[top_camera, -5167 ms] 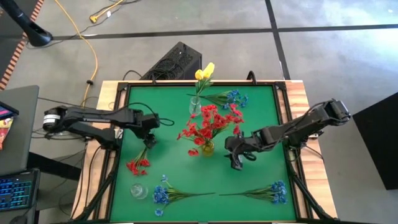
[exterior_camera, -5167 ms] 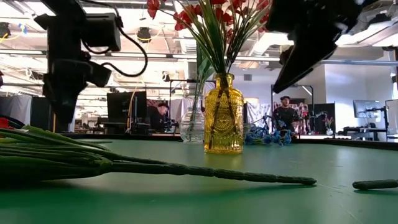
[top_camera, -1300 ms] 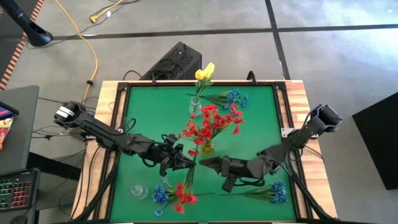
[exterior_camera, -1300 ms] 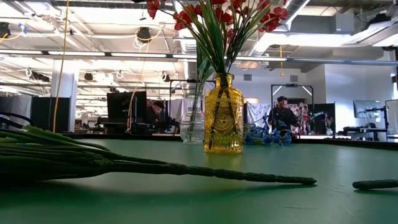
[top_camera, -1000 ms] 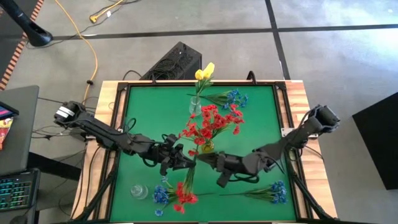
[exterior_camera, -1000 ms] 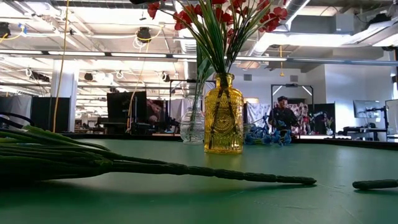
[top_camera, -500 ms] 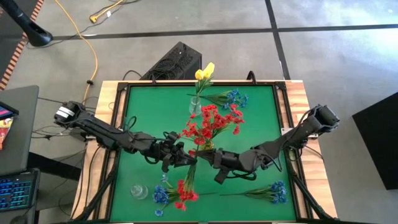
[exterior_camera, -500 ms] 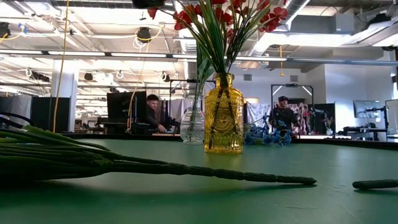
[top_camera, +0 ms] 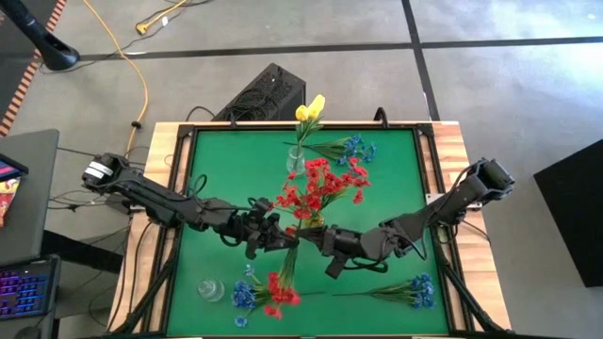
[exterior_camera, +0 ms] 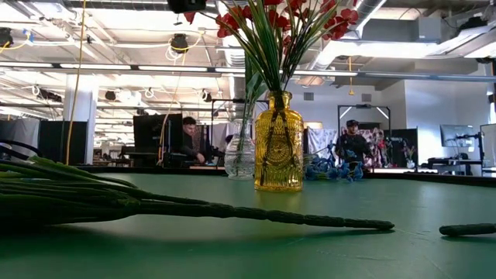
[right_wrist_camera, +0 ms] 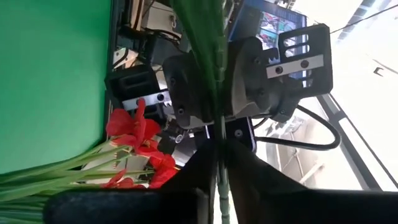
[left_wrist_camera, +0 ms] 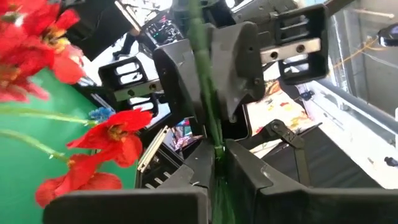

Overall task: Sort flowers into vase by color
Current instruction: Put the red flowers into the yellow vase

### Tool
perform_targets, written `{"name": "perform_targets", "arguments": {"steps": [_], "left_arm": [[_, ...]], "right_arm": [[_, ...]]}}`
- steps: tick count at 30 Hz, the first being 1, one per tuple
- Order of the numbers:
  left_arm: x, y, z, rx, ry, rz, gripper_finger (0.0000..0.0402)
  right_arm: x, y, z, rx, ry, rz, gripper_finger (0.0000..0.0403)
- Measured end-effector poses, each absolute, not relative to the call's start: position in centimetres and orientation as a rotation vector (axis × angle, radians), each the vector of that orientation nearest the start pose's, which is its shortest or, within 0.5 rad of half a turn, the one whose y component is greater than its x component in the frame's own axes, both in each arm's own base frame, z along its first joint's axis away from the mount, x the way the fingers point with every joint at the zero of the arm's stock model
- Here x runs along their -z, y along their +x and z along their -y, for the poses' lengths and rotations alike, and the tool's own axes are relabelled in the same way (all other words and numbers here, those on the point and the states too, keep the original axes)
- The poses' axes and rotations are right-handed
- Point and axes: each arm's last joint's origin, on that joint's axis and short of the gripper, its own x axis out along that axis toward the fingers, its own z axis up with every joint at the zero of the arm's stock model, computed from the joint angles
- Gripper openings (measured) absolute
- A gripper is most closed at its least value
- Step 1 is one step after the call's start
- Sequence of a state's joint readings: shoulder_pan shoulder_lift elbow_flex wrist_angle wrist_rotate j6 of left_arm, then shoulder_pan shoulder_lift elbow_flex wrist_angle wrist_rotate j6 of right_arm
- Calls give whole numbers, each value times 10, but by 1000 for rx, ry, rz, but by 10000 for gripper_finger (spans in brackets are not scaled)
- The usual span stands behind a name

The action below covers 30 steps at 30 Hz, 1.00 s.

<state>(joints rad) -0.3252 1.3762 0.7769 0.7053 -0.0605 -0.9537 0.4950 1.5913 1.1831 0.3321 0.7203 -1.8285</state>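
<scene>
Both jaws pinching thin green stem (left_wrist_camera: pixel 208 118) — red spray (top_camera: pixel 275 290), above felt-green table (top_camera: pixel 226 160)

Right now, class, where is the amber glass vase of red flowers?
High view: the amber glass vase stands mid-mat, just behind the two meeting grippers, in front of the clear vase.

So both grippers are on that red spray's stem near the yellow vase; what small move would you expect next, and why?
Probably the left gripper lets go. Both wrist views show the red spray's green stem pinched between the fingers of the left gripper and the right gripper, which face each other just in front of the yellow vase. It looks like a handover, so the right arm can then lift the stem into the vase holding red blooms.
</scene>
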Motion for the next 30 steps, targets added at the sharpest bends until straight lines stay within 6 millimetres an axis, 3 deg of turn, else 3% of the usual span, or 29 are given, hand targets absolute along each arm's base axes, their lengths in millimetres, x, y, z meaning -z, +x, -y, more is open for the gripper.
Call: {"name": "perform_targets", "arguments": {"steps": [8, 15, 19, 24, 27, 30], "left_arm": [[-290, 285, 96, 369, -874, 25, 98], [-317, 270, 87, 522, -780, 138, 169], [-330, 258, 79, 525, -700, 156, 182], [-344, 236, 67, 450, -554, 175, 182], [-347, 222, 61, 353, -437, 145, 183], [-346, 208, 56, 270, -246, 86, 183]], "right_arm": [[-321, 324, -166, 108, -1744, -193, 18], [-342, 305, -191, 181, -1588, 3, 18], [-366, 281, -196, 153, -1328, 108, 18], [-386, 241, -185, 39, -989, 99, 18], [-379, 218, -173, -93, -837, 94, 18], [-356, 202, -162, -151, -702, 130, 18]]}}
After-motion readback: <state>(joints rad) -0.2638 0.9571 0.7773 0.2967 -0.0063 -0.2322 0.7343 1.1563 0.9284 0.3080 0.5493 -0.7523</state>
